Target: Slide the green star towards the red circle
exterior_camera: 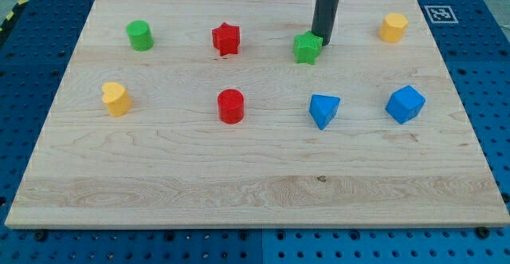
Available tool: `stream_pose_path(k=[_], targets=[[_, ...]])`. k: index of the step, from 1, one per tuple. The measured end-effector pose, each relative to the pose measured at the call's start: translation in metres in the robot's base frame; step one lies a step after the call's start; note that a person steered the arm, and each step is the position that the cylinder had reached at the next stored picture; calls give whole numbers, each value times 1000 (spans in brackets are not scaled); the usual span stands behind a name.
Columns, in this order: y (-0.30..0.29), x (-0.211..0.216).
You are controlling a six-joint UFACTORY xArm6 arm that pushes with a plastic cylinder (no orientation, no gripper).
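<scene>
Jaws are something we do not have: our arm ends in a bare dark rod, so nothing opens, closes or holds, and all the work falls to my tip (323,43).

We take the scene from largest to smallest. The wooden board (255,192) fills most of the view and carries every block. On it, my tip sits at the upper right edge of the green star (307,48), touching it or just beside it; the gap, if any, is too fine to tell. The red circle (231,106) lies below and to the view's left of the star, well apart from it, with bare wood between them. The red star (226,39) stands to the left of the green star, and the blue triangle-like block (323,110) lies below it.

We judge that we are at the contact step, with the push itself barely under way or not yet begun. Our tip is on the far side of the star from the target, which suits us: the next move calls for a steady slide down and to the view's left, kept centred so the star does not spin off sideways.

The green star looks small, chunky and bright, resting flat, its points softly rounded.
</scene>
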State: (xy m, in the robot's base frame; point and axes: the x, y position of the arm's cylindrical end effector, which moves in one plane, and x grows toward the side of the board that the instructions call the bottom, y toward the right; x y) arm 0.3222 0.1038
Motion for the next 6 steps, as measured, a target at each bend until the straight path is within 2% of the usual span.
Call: stream_pose_path(k=[2, 4, 6], targets=[[23, -5], [-52, 27], [-47, 29]])
